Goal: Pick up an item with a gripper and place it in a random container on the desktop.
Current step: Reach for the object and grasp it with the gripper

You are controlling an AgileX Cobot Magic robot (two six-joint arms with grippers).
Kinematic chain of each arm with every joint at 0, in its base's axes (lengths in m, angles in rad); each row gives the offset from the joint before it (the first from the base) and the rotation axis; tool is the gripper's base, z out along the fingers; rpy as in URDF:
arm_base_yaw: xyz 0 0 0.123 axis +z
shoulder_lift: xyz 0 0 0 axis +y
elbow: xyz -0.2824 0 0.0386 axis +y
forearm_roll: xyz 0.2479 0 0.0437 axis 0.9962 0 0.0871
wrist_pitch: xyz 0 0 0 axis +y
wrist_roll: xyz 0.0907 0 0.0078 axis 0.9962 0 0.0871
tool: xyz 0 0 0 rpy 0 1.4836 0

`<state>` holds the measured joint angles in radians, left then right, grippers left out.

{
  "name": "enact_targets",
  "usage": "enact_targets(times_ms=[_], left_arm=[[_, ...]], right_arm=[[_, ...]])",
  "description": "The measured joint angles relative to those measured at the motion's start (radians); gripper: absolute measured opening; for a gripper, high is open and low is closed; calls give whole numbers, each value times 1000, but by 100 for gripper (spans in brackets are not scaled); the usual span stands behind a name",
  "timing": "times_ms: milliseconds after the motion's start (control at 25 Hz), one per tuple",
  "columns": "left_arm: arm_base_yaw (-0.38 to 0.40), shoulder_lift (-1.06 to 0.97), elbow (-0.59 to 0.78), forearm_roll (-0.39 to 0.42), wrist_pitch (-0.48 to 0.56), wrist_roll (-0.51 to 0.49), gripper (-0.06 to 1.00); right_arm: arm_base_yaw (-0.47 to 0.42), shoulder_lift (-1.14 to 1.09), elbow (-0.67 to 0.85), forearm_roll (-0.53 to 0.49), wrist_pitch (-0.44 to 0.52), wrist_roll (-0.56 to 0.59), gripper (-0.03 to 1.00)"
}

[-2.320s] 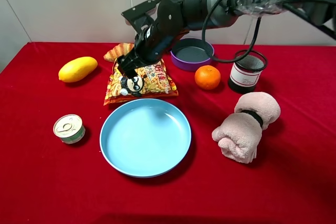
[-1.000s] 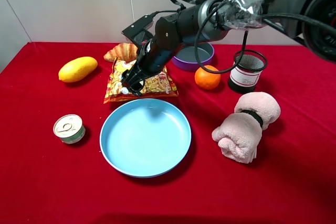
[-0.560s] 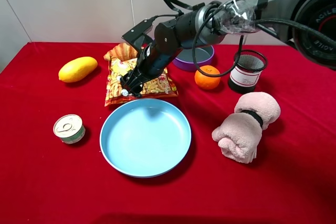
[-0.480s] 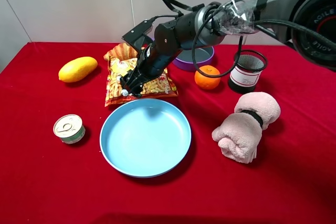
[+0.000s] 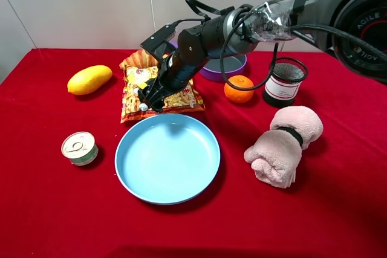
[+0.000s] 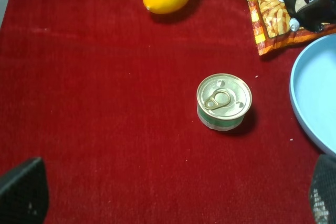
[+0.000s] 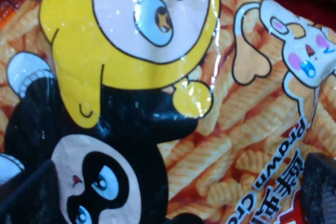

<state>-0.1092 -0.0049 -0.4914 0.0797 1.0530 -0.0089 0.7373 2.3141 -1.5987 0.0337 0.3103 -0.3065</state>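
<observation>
The snack bag (image 5: 134,83) lies flat on the red desktop (image 5: 54,209), just behind the light-blue plate (image 5: 167,161). It fills the right wrist view (image 7: 157,77) and shows in the left wrist view (image 6: 270,22). My right gripper (image 5: 147,102) reaches across from the right and is down on the bag's front part, near the black cartoon face. Its jaws stand wide apart over the bag (image 7: 173,198), with nothing clamped. My left gripper (image 6: 170,200) is open and empty above the desktop, out of the exterior view. The plate's edge (image 6: 315,103) is empty.
A yellow mango (image 5: 89,80) and a croissant (image 5: 138,58) lie beside the bag. A small tin can (image 5: 79,148) stands left of the plate. A purple pan (image 5: 224,63), an orange (image 5: 239,89), a black mesh cup (image 5: 284,81) and a rolled pink towel (image 5: 283,144) are on the right.
My right gripper has come down from above the bag onto its front part. The bag, the plate and the other things have stayed in place.
</observation>
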Motion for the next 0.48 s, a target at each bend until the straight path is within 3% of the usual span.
enact_targets(times_ms=[240, 480], left_arm=[[0, 0, 0, 0, 0, 0, 99], [0, 0, 0, 0, 0, 0, 99]], right_arm=[[0, 0, 0, 3, 0, 0, 62], [0, 0, 0, 3, -4, 0, 43]])
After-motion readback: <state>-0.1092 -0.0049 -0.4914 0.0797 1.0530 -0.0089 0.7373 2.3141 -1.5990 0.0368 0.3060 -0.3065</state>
